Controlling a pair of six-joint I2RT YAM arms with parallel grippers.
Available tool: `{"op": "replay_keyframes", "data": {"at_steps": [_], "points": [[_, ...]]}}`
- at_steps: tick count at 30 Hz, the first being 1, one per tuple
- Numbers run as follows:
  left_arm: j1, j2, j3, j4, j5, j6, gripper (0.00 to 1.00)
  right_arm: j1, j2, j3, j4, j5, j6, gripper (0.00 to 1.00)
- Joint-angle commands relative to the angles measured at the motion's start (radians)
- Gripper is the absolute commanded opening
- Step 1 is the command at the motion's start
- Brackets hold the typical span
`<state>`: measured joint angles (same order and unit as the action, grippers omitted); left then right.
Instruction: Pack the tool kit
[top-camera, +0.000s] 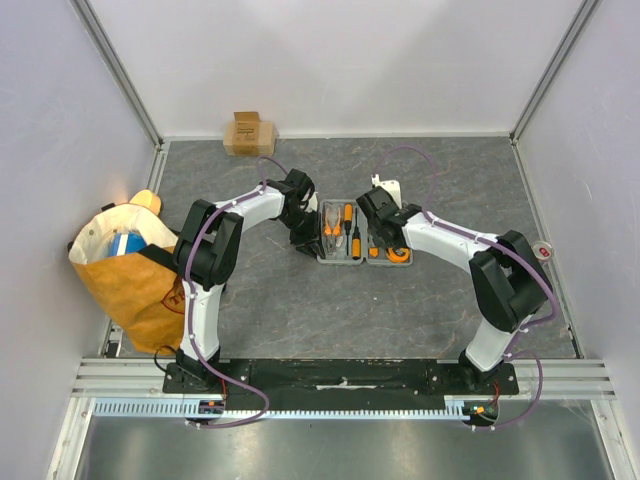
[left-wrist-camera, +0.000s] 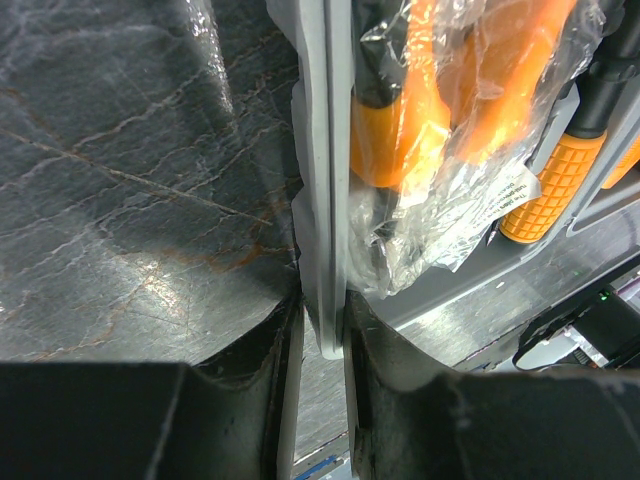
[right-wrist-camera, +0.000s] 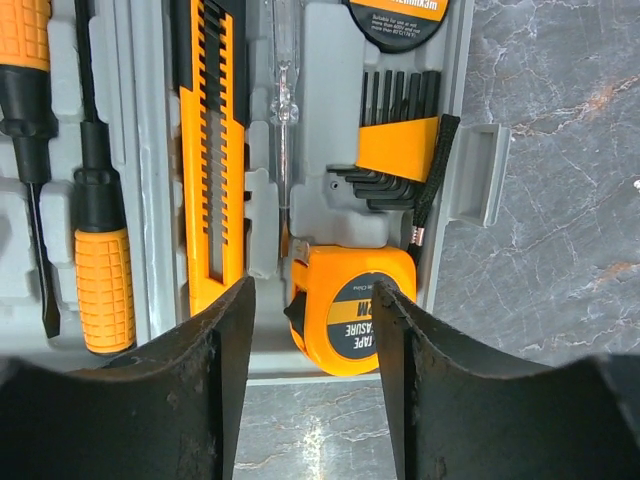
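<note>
Tape measure (right-wrist-camera: 350, 300): black label reading "TAPE MEASURE", partly cut off. Round black label (right-wrist-camera: 395, 20): small white print beginning "Suitable for use". Plastic bag (left-wrist-camera: 470, 170): fine print, illegible.

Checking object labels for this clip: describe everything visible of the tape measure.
The tape measure is a compact orange plastic body with a black round label, lying flat in the grey case's corner recess, beside the hex keys. A black strap leads up from it. The open right gripper straddles it; contact unclear.
</note>
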<state>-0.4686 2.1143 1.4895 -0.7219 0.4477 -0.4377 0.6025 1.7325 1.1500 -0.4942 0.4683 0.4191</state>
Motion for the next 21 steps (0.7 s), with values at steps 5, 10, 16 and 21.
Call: {"op": "replay_keyframes", "data": {"at_steps": [5,10,16,21], "points": [[-0.004,0.049,-0.017,-0.047,-0.075,0.019,0.28,-0.012,0.021,0.024,-0.053,0.055,0.079,0.45],[-0.004,0.052,-0.017,-0.047,-0.073,0.020,0.28,-0.030,0.030,0.001,-0.046,0.062,0.099,0.39],[-0.002,0.052,-0.017,-0.047,-0.072,0.021,0.28,-0.035,0.047,-0.032,-0.041,0.013,0.081,0.33],[-0.002,0.055,-0.015,-0.047,-0.073,0.019,0.28,-0.037,0.035,-0.090,-0.049,0.000,0.098,0.31]]}}
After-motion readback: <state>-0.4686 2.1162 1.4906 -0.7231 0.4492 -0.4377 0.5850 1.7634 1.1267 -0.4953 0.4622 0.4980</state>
